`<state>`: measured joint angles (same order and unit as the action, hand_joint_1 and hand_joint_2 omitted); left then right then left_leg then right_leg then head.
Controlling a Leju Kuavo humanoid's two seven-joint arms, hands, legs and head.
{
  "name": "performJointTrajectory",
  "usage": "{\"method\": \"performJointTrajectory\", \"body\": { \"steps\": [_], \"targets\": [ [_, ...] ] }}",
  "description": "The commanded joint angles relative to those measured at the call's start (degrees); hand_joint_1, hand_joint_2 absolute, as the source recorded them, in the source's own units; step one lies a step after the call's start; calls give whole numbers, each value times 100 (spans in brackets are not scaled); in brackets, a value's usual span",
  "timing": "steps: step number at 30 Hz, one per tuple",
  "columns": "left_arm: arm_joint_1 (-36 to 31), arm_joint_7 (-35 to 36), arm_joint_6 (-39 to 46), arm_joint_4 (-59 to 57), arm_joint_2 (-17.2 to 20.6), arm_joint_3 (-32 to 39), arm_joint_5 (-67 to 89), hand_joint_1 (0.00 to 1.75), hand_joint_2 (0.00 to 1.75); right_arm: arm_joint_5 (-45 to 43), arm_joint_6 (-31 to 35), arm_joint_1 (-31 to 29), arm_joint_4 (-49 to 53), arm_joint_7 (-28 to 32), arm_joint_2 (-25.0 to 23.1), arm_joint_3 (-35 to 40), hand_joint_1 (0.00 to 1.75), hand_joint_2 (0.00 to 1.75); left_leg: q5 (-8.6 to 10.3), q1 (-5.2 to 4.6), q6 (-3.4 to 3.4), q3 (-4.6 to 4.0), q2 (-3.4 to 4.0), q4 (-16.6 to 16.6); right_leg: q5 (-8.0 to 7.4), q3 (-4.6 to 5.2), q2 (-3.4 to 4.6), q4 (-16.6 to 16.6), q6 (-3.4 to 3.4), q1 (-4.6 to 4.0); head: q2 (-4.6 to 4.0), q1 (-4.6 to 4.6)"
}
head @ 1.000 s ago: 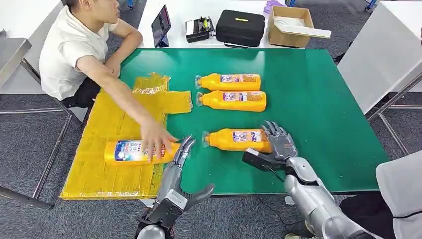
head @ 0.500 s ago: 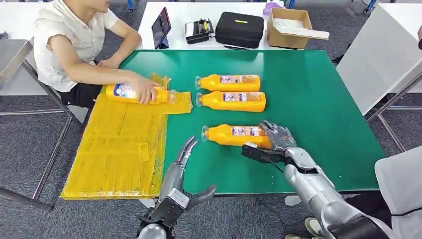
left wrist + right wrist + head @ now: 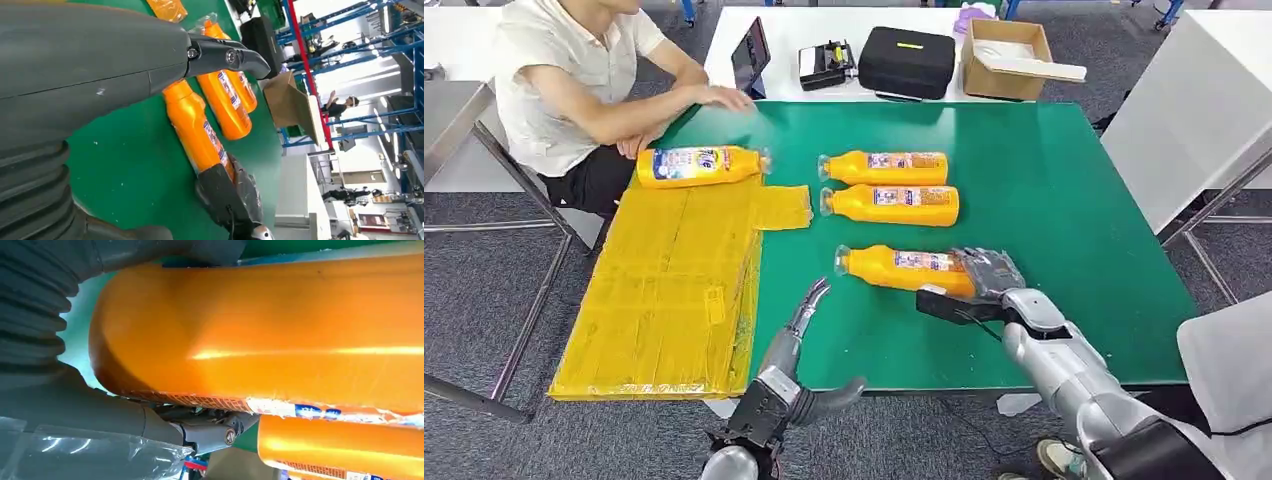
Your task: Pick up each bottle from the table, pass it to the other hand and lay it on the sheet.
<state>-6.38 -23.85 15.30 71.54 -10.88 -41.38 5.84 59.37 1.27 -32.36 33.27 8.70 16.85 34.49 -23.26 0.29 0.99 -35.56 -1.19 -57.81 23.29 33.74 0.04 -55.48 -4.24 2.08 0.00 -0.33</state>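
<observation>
Right hand is wrapping its fingers around the base of the nearest bottle on the green table; a firm, centred grasp should precede lifting. Left hand is waiting nearby, fingers apart and empty.

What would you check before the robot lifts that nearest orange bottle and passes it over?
1. Right hand around the nearest bottle: ok, fingers wrap its base end.
2. Grip firm enough to lift: cannot tell.
3. Left hand free to receive: ok, it is open and holds nothing.
4. Room on the yellow sheet: ok, one bottle lies at its far edge, the rest is bare.
5. The person's hand away from the sheet: ok, it rests on the far table edge.
</observation>
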Motion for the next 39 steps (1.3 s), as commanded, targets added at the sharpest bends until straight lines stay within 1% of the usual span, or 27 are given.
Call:
{"method": "performJointTrajectory", "body": {
  "steps": [1,2,3,4,5,6,7,9,10,11,12,13,15,16,18,19,20,21,23,24,25,28,30,32,37,38,39],
  "targets": [
    [-212,-66,-71,-297,62,-112,-97,0,175,-532,-119,418,-277,469,26,43,175,175,1,10,-4,11,-17,7,3,-23,-25,13,21,-14,0,0],
    [-212,-66,-71,-297,62,-112,-97,0,175,-532,-119,418,-277,469,26,43,175,175,0,9,-3,9,-12,5,3,-18,-18,11,16,-11,0,2],
    [-212,-66,-71,-297,62,-112,-97,0,175,-532,-119,418,-277,469,26,43,175,175,-1,12,-5,11,-11,7,3,-22,-20,15,25,-16,0,2],
    [-212,-66,-71,-297,62,-112,-97,0,175,-532,-119,418,-277,469,26,43,175,175,0,11,-6,12,-5,12,0,-41,-15,19,24,-15,0,0],
    [-195,-106,-88,-266,59,-101,-188,0,175,-1031,-180,579,-90,858,17,-276,175,175,-3,11,-5,14,-1,8,-2,-77,-11,15,22,-14,0,0],
    [-167,-193,-99,-212,52,-89,-313,0,175,-1474,-291,766,151,1059,6,-546,175,175,-3,10,-4,15,-3,4,-2,-77,-14,10,17,-13,0,0],
    [-134,-213,-153,-143,53,-71,-487,0,175,-1612,-272,908,408,1124,55,-575,175,175,-3,13,-6,20,-7,7,1,-84,-23,15,26,-17,0,0],
    [22,-69,-426,85,5,91,-1298,0,175,-2150,-190,1280,1103,1290,2,-891,175,175,-1,11,-4,15,-12,3,1,-75,-23,10,19,-14,0,0],
    [55,-2,-483,195,32,106,-1585,0,175,-2318,-233,1433,1469,1258,12,-962,175,175,-4,16,-5,15,-12,3,3,-78,-24,13,26,-20,0,2],
    [113,-1,-455,307,27,165,-1919,0,175,-2540,-276,1556,1849,1232,-23,-1039,175,175,-5,15,-5,12,-5,1,1,-73,-13,10,20,-18,0,2],
    [145,-35,-350,365,17,215,-2085,0,175,-2660,-317,1622,2113,1229,-15,-1047,175,175,-8,16,-6,13,1,2,3,-76,-12,11,29,-22,0,2],
    [138,-102,-236,391,41,194,-2113,0,175,-2774,-355,1687,2351,1214,4,-1054,175,175,-12,17,-8,13,10,1,5,-76,-5,9,36,-23,0,2],
    [134,-300,85,370,40,239,-2054,0,175,-3160,-480,1849,2840,1385,-57,-1176,175,175,-11,10,-8,0,19,-1,-1,-59,8,1,24,-15,0,0],
    [127,-339,192,320,47,243,-2028,0,175,-3271,-524,1916,3036,1408,-85,-1202,175,175,-16,13,-11,0,22,-3,1,-60,9,0,33,-19,0,0],
    [119,-276,500,21,-65,446,-2222,0,175,-3448,-446,2176,3636,1552,-215,-1281,175,175,-11,7,-13,-8,11,1,-2,-50,2,0,20,-11,0,2],
    [104,-211,471,-94,-91,525,-2461,0,175,-3455,-452,2253,3831,1540,-261,-1247,175,175,-16,10,-15,-6,18,1,2,-53,5,0,31,-16,0,0],
    [106,-207,445,-194,-127,639,-2767,0,175,-3460,-435,2317,4035,1545,-293,-1165,175,175,-12,9,-13,-13,14,2,-2,-48,5,1,22,-13,0,2],
    [119,-365,584,-214,-160,732,-2839,0,175,-3444,-402,2334,4131,1546,-303,-1096,175,175,-19,11,-14,-12,22,-2,4,-49,10,-2,31,-16,0,0],
    [134,-557,774,-185,-210,868,-2961,0,175,-3395,-362,2334,4231,1526,-276,-987,175,175,-12,7,-11,-31,17,0,-1,-31,9,-2,19,-10,0,2],
    [121,-557,776,-177,-200,867,-2966,0,175,-3394,-359,2327,4236,1524,-273,-980,175,175,-18,9,-12,-28,27,-2,2,-32,16,-2,27,-14,0,0],
    [113,-555,780,-157,-190,866,-2975,0,175,-3394,-357,2319,4236,1522,-265,-973,175,175,-13,5,-10,-39,19,0,0,-20,9,-3,21,-9,0,0],
    [116,-535,807,-111,-173,835,-3007,0,175,-3405,-347,2295,4192,1520,-239,-966,175,175,-24,11,-12,-32,22,-6,9,-29,8,-4,34,-16,0,0],
    [116,-535,807,-111,-173,835,-3007,0,175,-3405,-347,2295,4192,1520,-239,-966,175,175,-9,4,-7,-57,11,1,0,-5,2,-1,19,-6,0,2],
    [140,-533,862,-101,-206,880,-3074,0,175,-3425,-325,2293,4173,1536,-236,-977,175,175,-19,9,-9,-47,22,-3,6,-15,9,-1,31,-13,0,0],
    [134,-561,953,-49,-218,1011,-3286,0,175,-3513,-289,2257,4231,1588,-292,-988,175,175,-16,8,-10,-53,23,-2,4,-7,11,-2,29,-12,0,0],
    [120,-527,942,-70,-214,1004,-3340,0,175,-3528,-287,2254,4241,1588,-306,-978,175,175,-8,4,-8,-65,15,1,-1,6,6,-2,20,-6,0,0],
    [120,-527,942,-70,-214,1004,-3340,0,175,-3528,-287,2254,4241,1588,-306,-978,175,175,-17,7,-10,-51,22,-2,5,-8,9,-3,31,-11,0,2]
  ]
}}
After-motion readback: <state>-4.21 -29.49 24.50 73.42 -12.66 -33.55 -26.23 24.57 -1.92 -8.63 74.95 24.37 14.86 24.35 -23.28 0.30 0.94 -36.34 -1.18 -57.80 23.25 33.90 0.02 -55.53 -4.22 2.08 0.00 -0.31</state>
